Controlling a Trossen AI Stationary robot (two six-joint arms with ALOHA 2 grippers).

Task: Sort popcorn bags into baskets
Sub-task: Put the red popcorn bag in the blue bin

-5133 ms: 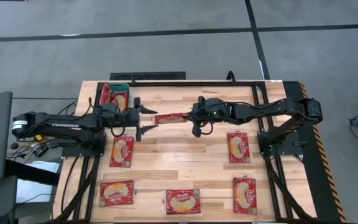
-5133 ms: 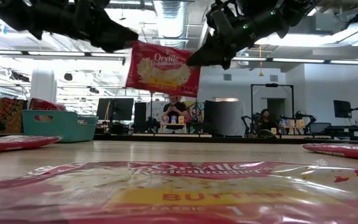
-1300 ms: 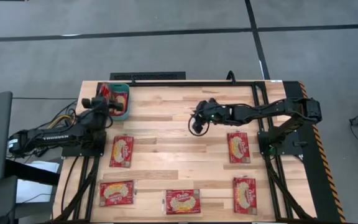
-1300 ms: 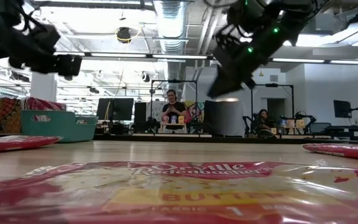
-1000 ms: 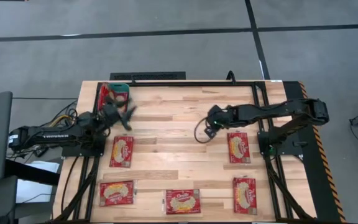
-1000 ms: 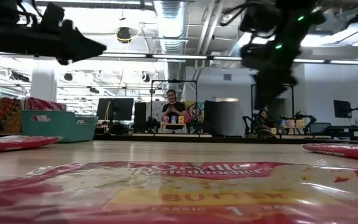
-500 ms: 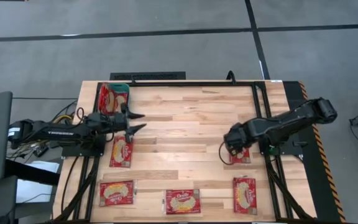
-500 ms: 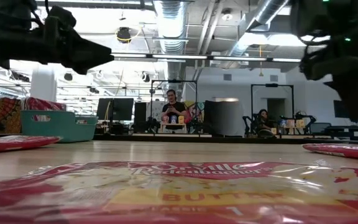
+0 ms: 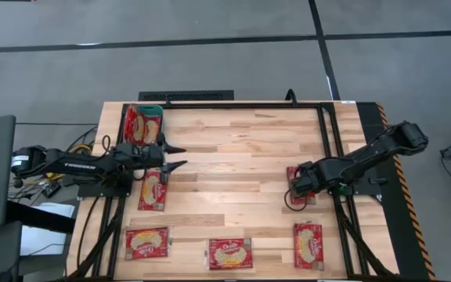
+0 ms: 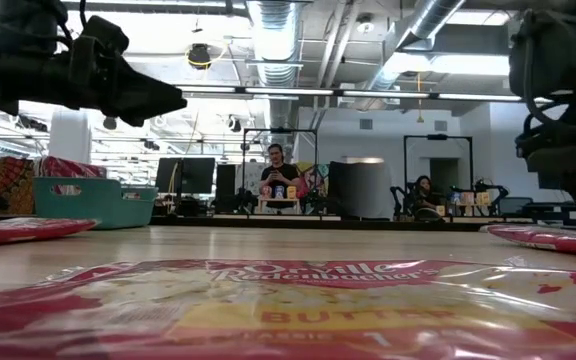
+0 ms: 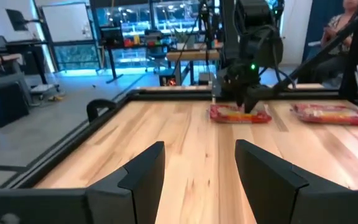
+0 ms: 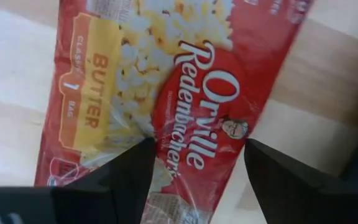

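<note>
Several red popcorn bags lie flat on the wooden table. One of them (image 12: 179,93) lies at the right (image 9: 308,197), right under my right gripper (image 9: 299,182). That gripper (image 12: 197,149) points straight down, open, with one finger over each side of the bag's printed face. The teal basket (image 9: 151,108) stands at the far left with red bags (image 9: 145,125) piled in it. Beside the basket, clear above the table, my left gripper (image 9: 180,156) is held level and points toward the right edge. It is open and has nothing between its fingers (image 11: 197,168). My right gripper comes at the bag from above, its fingertips (image 12: 143,149) low over the bag's middle. I cannot tell whether they touch the wrapper. The bag lies flat on the table.
More bags lie at the left (image 9: 153,189), the near left (image 9: 146,243), the near middle (image 9: 229,254) and the near right (image 9: 307,244). The table's middle is bare wood. A black frame rail (image 9: 241,104) runs along the far edge. People sit in the room behind (image 10: 280,175).
My right gripper has swung from the table's middle toward the right and near edges. It has also sunk and turned to point down over the right bag. My left gripper has turned away from the basket and now points level toward the right edge.
</note>
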